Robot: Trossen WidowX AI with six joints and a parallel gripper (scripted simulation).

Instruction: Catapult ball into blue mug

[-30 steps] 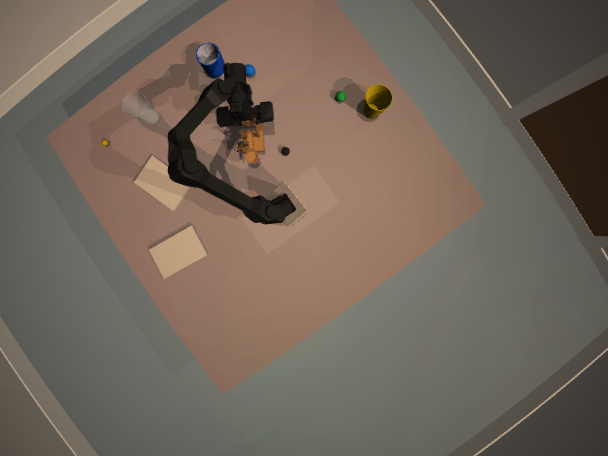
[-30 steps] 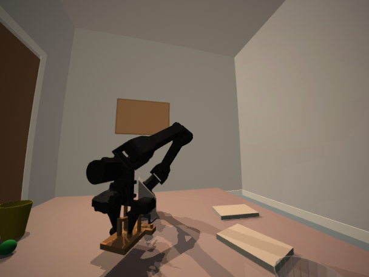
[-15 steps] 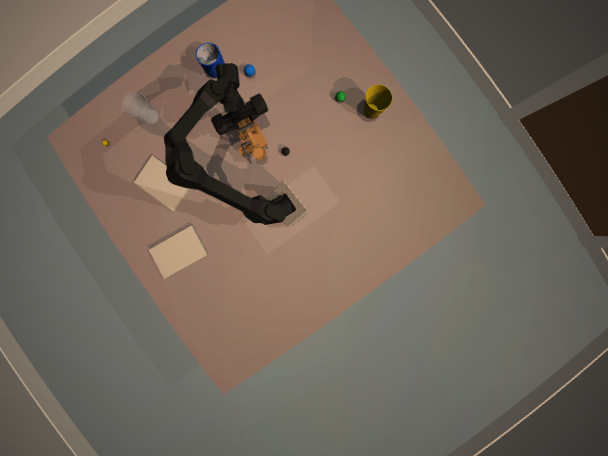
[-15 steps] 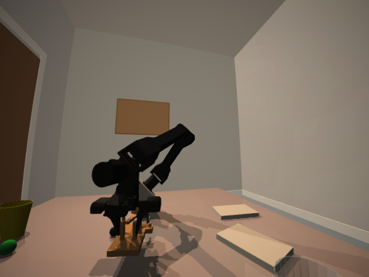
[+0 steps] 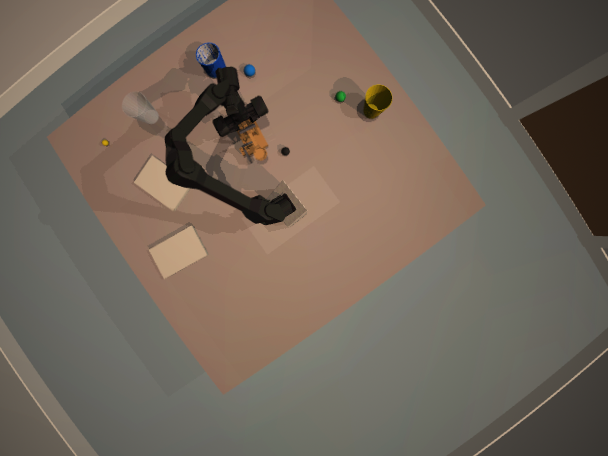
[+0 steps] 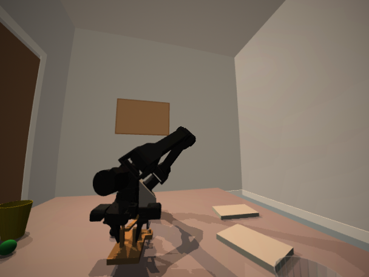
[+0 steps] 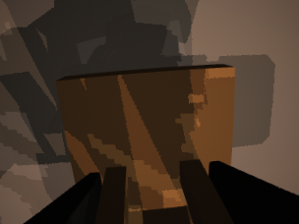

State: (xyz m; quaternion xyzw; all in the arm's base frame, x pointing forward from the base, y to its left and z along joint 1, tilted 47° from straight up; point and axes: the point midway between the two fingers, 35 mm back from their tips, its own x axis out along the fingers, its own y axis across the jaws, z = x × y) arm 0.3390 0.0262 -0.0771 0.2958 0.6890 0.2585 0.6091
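Note:
My gripper points down, shut on the orange catapult by its upright middle part. The flat end of the base is near the exterior camera. The catapult's round orange end faces away from the blue mug, which stands upright beyond the wrist in the top view. A blue ball lies beside that mug. A black ball lies beside the catapult. Whether a ball sits in the catapult's cup, I cannot tell.
A yellow mug stands near a green ball. A clear glass and a small yellow ball are at the other side. Two flat cream blocks lie near the arm.

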